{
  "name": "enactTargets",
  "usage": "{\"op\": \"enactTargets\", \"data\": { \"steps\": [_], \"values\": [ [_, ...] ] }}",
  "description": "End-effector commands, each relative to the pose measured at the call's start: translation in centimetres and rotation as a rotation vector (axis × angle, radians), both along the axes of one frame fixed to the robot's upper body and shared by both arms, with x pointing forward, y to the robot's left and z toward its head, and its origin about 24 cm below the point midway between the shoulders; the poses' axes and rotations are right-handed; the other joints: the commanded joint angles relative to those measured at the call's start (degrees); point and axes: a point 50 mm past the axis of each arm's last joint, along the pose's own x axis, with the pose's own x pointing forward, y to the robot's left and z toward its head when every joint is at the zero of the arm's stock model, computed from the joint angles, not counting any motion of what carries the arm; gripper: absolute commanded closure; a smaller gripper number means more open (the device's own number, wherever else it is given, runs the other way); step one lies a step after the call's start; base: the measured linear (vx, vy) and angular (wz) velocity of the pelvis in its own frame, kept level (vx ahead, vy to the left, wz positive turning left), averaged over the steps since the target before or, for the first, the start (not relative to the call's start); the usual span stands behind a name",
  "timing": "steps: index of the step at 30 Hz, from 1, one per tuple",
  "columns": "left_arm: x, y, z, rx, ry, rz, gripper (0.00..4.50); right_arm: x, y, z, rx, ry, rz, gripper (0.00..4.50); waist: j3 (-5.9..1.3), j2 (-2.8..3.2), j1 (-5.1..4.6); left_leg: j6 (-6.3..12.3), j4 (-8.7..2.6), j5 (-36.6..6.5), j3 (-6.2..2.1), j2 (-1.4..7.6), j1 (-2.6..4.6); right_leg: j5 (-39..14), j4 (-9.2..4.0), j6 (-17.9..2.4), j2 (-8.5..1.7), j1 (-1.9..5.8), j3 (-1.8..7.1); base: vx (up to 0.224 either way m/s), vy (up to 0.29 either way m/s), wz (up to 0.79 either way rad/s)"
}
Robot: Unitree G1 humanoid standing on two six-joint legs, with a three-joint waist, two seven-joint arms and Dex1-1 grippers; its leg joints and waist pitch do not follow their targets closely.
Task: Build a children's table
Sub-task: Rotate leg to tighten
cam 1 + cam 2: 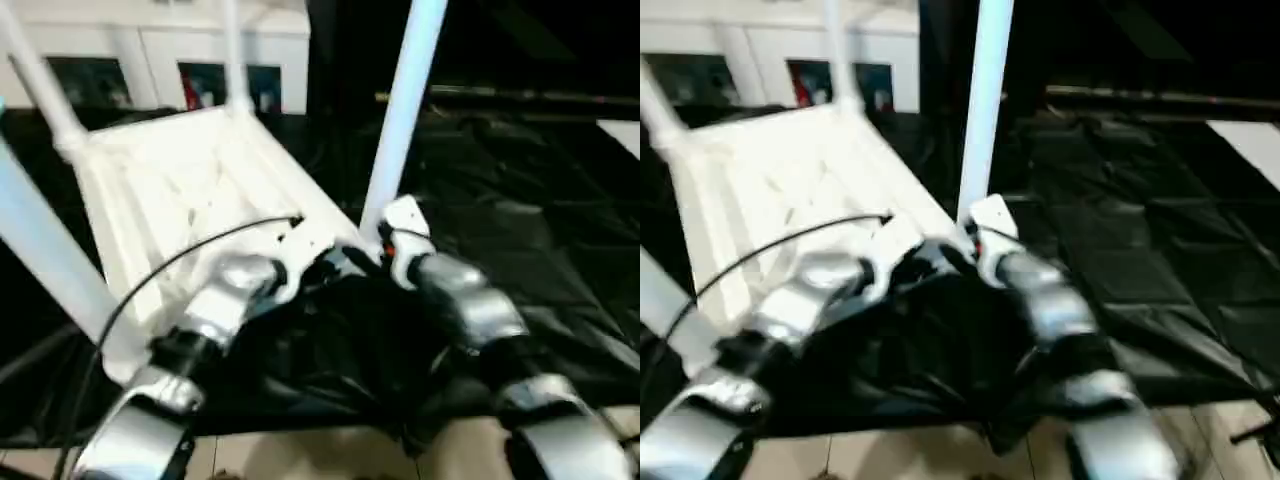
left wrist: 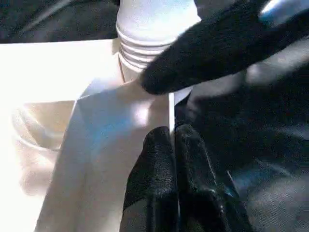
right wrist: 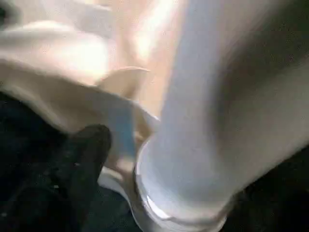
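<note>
The white plastic rectangular children's table top with the ribbed underside (image 1: 190, 190) lay upside down on the tabletop draped in black sheeting (image 1: 520, 240), with white tubular legs standing up from its corner sockets. The nearest long white tubular leg (image 1: 400, 110) rose from the corner closest to the robot, its ribbed end (image 2: 145, 46) seated at the socket.

The left pincer (image 2: 174, 145) was pressed shut, gripping the thin white edge just below that socket. One black finger (image 2: 212, 48) of the right pincer (image 1: 385, 250) lay across the leg's base; the other (image 3: 77, 159) sat on the far side of the leg, so the jaws stood apart around it, and I could not tell whether they pressed on it.

The main risk seemed to be the leg: if it was only part seated, a nudge from either arm could tilt it or pop it out, and the light top could slide on the slick sheeting.

The upper ends of the legs were cut off by the frame, the depth of seating was hidden inside the socket, and the fourth corner was hard to make out.
</note>
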Motion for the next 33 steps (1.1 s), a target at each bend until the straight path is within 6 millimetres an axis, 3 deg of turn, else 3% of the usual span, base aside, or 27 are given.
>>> {"op": "enactTargets", "data": {
  "steps": [1, 4, 7, 11, 16, 17, 33],
  "values": [
    [-1.2, -0.7, 0.5, -0.09, 0.011, -0.164, 4.5, -0.9, -0.9, 1.0, -0.001, 0.008, 0.126, 0.3, -4.05, -0.34, 0.43, 2.22, -3.29, -14.21, 0.99, -0.26, 0.41, -14.91, -3.89, -9.57, -1.6, 3.44, 1.63, 0.0, 0.0, 0.0],
    [-2.0, 0.3, 0.8, -0.085, 0.031, -0.264, 4.5, -2.2, -2.6, 1.3, -0.024, 0.061, 0.246, 0.3, -4.03, -0.31, 0.61, 2.29, -3.23, -14.81, 1.17, -0.27, 0.68, -13.54, -3.74, -10.89, -1.38, 3.08, 1.67, 0.0, 0.0, 0.0],
    [-2.6, 0.8, 1.1, -0.108, 0.068, -0.313, 4.5, -3.1, -3.2, 1.3, -0.047, 0.115, 0.331, 0.3, -3.9, -0.32, 0.8, 2.38, -3.34, -15.38, 1.04, -0.2, 0.47, -14.83, -3.68, -10.82, -1.53, 3.25, 1.62, 0.0, 0.0, 0.0],
    [-3.1, 1.0, 1.2, -0.122, 0.089, -0.359, 4.5, -3.7, -3.1, 1.1, -0.047, 0.156, 0.372, 0.3, -3.75, -0.49, 0.77, 1.79, -3.46, -16.47, 0.97, -0.13, 0.42, -18.64, -4.02, -9.83, -1.71, 3.0, 1.61, 0.0, 0.0, 0.0],
    [-3.2, 0.8, 1.2, -0.13, 0.081, -0.357, 4.5, -3.3, -2.3, 0.7, -0.049, 0.146, 0.362, 0.3, -3.76, -0.72, 0.76, 1.13, -3.44, -16.04, 0.95, -0.23, 0.32, -19.24, -4.0, -9.27, -1.68, 2.97, 1.62, 0.0, 0.0, 0.0],
    [-3.2, 0.8, 1.2, -0.131, 0.081, -0.358, 4.5, -3.2, -2.2, 0.7, -0.045, 0.148, 0.36, 0.57, -3.77, -0.69, 0.73, 1.08, -3.42, -16.13, 0.95, -0.23, 0.34, -19.42, -4.02, -9.2, -1.7, 2.92, 1.62, 0.0, 0.0, 0.0],
    [-2.9, 1.1, 1.2, -0.125, 0.065, -0.32, 4.5, -3.7, -1.6, 0.1, -0.022, 0.193, 0.382, 1.7, -3.72, -0.99, 0.39, 1.25, -3.35, -15.81, 0.93, -0.29, 0.21, -21.17, -4.14, -8.14, -1.69, 2.88, 1.6, 0.0, 0.0, 0.0]
  ]
}}
